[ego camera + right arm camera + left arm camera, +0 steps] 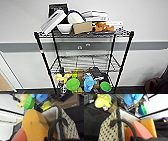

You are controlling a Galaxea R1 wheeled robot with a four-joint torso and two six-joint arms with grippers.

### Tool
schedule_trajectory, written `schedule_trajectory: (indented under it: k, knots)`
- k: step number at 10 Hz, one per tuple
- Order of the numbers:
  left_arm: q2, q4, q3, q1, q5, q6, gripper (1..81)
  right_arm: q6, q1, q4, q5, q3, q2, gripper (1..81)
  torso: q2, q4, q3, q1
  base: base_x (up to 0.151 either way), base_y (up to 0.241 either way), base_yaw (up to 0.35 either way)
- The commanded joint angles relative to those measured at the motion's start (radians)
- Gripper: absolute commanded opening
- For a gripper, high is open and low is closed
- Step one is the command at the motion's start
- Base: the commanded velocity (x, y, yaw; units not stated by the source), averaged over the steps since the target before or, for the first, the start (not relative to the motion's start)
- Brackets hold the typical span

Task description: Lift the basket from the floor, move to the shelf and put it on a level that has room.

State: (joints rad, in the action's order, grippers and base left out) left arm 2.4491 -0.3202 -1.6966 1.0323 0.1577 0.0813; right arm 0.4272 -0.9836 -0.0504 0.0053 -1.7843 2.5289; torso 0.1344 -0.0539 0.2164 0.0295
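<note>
The basket (107, 130) is cream with a dark fleck pattern, a dark woven rim and a white lining. It hangs above the dark carpet floor (92, 119), close to the shelf's low tier. Its dark handle (125, 122) arches into my left gripper (134, 138), and the opposite handle (55, 125) runs into my right gripper (48, 139). Inside the basket (70, 127) stand a pink sponge (139, 130) and an orange sponge (33, 126). The black wire shelf (45, 57) stands straight ahead against the wall. Its middle level (85, 62) is bare grid.
The shelf's top tier is crowded with a white bowl (64, 28), a cardboard box (82, 27) and other items. The low tier holds a green disc (73, 84), a blue toy (88, 82) and a yellow plush (60, 77). A brown cardboard box (70, 101) sits beside the shelf.
</note>
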Motion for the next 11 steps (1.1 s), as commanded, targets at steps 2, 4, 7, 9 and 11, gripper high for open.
schedule_trajectory:
  k: [2,4,7,9,11]
  knots:
    - [-0.013,0.029,0.06,-0.107,-0.038,0.005,1.0,0.008,0.118,-0.005,0.005,0.048,-0.002,1.0,0.0,0.0,0.0,0.0,0.125,0.0,0.0]
    - [-0.011,0.03,0.06,-0.107,-0.038,0.005,1.0,0.008,0.116,-0.005,0.005,0.045,-0.002,1.0,0.0,0.0,0.0,0.0,0.125,0.0,0.0]
    - [-0.013,0.029,0.06,-0.107,-0.038,0.005,1.0,0.008,0.118,-0.005,0.005,0.045,-0.002,1.0,0.0,0.0,0.0,0.0,0.115,0.0,0.0]
    - [-0.013,0.029,0.061,-0.107,-0.038,0.005,1.0,0.008,0.118,-0.003,0.005,0.045,-0.003,1.0,0.0,0.0,0.0,0.0,0.094,0.0,0.0]
    - [-0.011,0.029,0.058,-0.107,-0.038,0.005,1.0,0.008,0.118,-0.005,0.005,0.045,-0.003,1.0,0.0,0.0,0.0,0.0,0.039,0.0,0.0]
